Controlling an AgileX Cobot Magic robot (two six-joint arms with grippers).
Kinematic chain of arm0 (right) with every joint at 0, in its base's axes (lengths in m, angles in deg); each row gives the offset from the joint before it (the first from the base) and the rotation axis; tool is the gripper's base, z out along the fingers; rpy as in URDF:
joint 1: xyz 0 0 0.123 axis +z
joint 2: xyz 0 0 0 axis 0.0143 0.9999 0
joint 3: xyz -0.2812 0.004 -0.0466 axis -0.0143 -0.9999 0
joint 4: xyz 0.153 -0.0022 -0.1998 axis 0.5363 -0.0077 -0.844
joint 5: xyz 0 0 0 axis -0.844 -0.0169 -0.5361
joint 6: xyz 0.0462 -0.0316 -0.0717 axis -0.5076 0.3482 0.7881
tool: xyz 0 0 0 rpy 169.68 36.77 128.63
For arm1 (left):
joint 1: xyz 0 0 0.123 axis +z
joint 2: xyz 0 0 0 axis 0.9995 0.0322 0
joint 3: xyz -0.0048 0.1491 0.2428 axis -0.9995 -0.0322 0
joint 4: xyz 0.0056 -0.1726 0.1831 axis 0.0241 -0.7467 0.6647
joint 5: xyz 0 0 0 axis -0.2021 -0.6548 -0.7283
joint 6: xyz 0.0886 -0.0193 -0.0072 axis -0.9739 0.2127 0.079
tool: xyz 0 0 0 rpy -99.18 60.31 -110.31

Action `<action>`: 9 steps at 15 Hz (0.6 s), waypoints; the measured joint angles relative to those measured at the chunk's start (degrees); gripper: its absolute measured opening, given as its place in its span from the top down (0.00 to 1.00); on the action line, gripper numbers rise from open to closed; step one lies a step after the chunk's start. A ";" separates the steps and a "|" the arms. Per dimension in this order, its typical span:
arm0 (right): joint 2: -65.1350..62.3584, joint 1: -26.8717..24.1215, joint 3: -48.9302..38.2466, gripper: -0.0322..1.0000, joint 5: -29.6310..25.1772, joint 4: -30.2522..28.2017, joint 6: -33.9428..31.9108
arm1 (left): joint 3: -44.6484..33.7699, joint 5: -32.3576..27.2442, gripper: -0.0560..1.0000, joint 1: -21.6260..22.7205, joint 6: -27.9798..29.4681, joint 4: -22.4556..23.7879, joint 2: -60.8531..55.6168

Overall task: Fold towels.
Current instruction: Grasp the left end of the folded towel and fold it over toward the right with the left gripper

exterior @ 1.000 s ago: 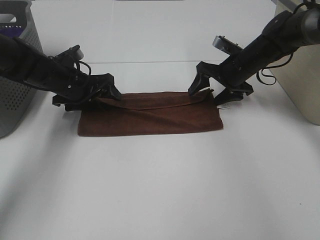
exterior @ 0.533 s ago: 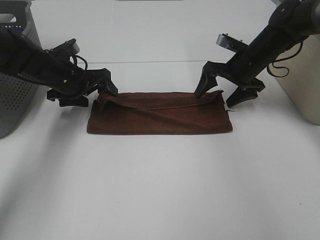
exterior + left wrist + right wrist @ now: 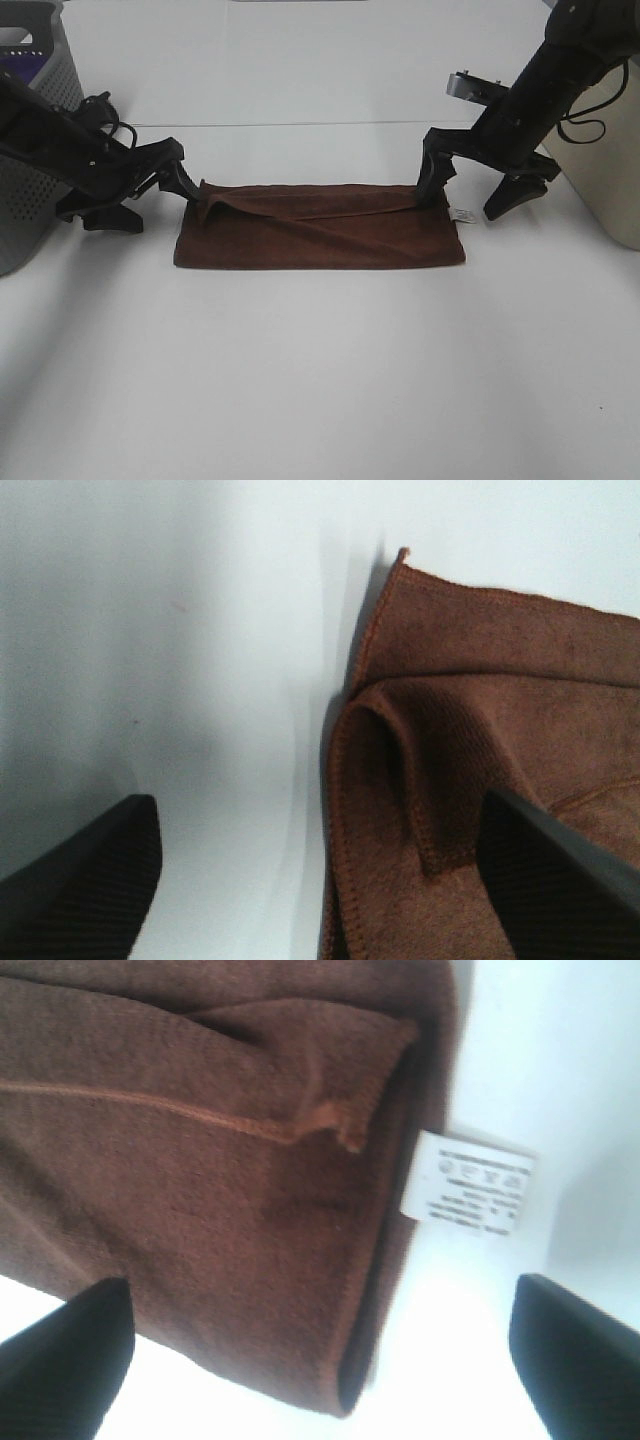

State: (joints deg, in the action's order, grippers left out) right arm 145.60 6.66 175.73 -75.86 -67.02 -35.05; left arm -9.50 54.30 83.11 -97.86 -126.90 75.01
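The dark reddish-brown towel (image 3: pixel 320 228) lies flat on the white table, folded in half into a long strip, with its top layer rumpled along the far edge. Its white tag (image 3: pixel 461 214) sticks out at the right end and also shows in the right wrist view (image 3: pixel 470 1180). My left gripper (image 3: pixel 155 205) is open and empty at the towel's far left corner (image 3: pixel 420 780). My right gripper (image 3: pixel 465 200) is open and empty, straddling the towel's far right corner (image 3: pixel 340 1130). Neither holds the cloth.
A grey perforated basket (image 3: pixel 40 130) stands at the left edge with something purple (image 3: pixel 30 68) inside. A beige bin (image 3: pixel 600 160) stands at the right edge. The white table (image 3: pixel 320 380) lies bare in front of the towel.
Both grippers have let go of the towel's far corners, opened and drawn outward, left to the left, right to the right. The towel slid slightly right, then lay still.
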 joint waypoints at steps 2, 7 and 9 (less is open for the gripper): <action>-0.23 0.00 0.00 0.03 -1.49 -2.01 -1.43 | 2.18 -1.78 0.22 -0.63 -1.43 -2.86 2.06; -0.23 0.00 0.00 0.03 -2.64 -4.87 -2.81 | 11.17 -10.37 0.31 -3.78 -2.64 -6.42 8.37; -0.23 0.00 0.00 0.03 -2.81 -5.04 -2.86 | 11.40 -10.60 0.55 -3.84 -2.06 -6.19 9.00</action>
State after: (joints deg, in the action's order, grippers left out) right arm 145.37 6.66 175.73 -78.67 -72.06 -37.92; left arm 1.90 43.70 79.27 -99.92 -133.09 84.00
